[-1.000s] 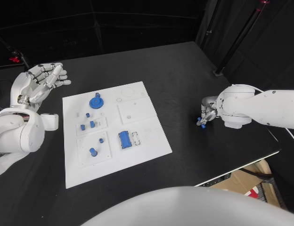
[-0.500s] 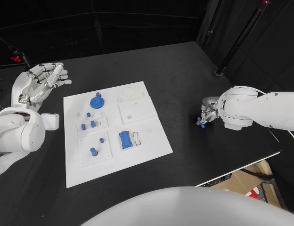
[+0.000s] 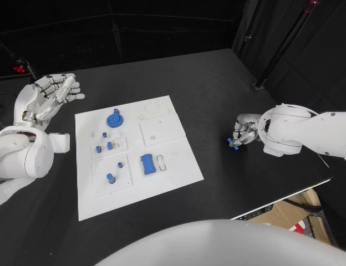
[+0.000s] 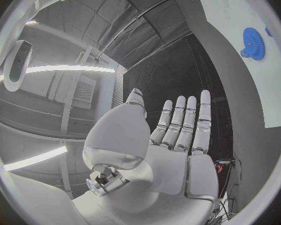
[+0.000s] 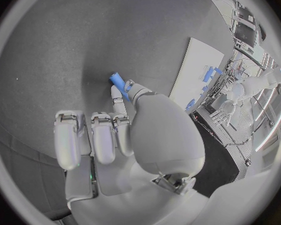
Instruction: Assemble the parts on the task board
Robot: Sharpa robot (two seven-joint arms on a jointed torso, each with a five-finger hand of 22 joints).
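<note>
Black counter (image 3: 205,83) under everything, cardboard box (image 3: 289,213) with a red-and-white label just past the counter's near right corner, dark curtain behind, black pole (image 3: 281,44) at the far right corner

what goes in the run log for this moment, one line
right hand: pinches blue part off board | left hand: raised, holds nothing | task board: several parts in place

Overhead head camera, two wrist fisheyes

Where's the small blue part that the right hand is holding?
In the head view the small blue part is pinched by the right hand over the black table, right of the white task board.
</note>
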